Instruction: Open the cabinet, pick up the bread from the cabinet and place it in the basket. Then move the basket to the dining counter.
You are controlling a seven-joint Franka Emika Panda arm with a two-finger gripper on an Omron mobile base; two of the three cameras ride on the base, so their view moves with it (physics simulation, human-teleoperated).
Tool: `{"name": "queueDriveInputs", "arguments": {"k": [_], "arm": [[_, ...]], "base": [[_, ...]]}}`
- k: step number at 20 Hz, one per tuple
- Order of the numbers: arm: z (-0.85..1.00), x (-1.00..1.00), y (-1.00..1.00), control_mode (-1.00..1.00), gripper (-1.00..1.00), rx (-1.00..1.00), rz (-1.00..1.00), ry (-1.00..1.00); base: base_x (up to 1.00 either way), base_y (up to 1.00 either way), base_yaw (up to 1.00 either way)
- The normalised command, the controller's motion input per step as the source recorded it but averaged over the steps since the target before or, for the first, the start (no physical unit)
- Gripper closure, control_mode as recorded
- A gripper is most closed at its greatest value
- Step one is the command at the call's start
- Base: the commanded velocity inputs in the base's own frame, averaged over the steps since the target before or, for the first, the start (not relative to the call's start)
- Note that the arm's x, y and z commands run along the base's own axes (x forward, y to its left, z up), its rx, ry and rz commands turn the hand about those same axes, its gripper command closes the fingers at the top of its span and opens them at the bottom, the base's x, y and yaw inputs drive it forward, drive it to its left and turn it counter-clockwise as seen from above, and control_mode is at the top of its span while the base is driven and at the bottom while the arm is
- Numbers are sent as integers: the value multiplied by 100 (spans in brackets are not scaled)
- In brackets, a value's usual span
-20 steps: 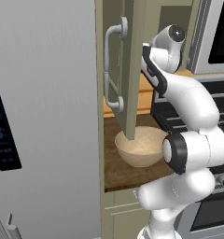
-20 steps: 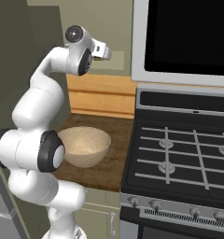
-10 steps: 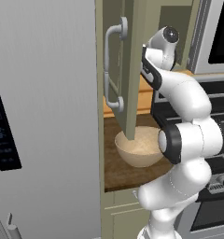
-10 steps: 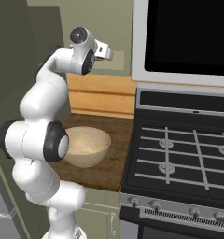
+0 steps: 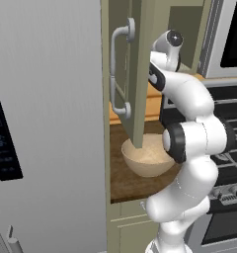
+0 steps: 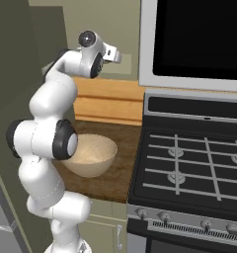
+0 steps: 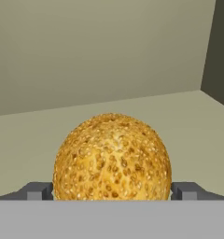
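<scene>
No writing can be read anywhere; the dark panel (image 5: 3, 136) on the grey refrigerator (image 5: 46, 123) carries pale marks too small to make out.

In the hand view the fingers (image 7: 112, 191) stand wide apart, one dark tip at each side of the bread (image 7: 112, 158), a round golden seeded lump that sits between them on the pale cabinet shelf (image 7: 193, 121). Whether the tips touch it cannot be told.

The left base view shows the cabinet (image 5: 140, 69) with its door swung open, the curved silver handle (image 5: 119, 74) on it, and the arm reaching up inside behind the door. The basket (image 5: 145, 158) sits on the wooden table (image 5: 123, 183) well below the fingers, partly behind the door's lower edge.

The right base view shows part of the basket's grainy hollow, just beside the black stove (image 6: 189, 168), under the dark microwave (image 6: 194, 39).
</scene>
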Motion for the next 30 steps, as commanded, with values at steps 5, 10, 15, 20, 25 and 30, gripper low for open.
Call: {"name": "queueDriveInputs", "arguments": {"k": [5,10,15,20,25,30], "arm": [[0,32,0,-100,100,0,0,0],[0,13,0,-100,100,0,0,0],[0,-14,0,-100,100,0,0,-1],[0,-89,-6,-100,100,0,0,-14],[6,-100,-10,-100,100,0,0,-7],[44,-99,-1,-100,100,0,0,-1]], "base": [[0,0,0],[0,0,0],[0,0,0],[0,0,0],[0,0,0],[0,0,0]]}}
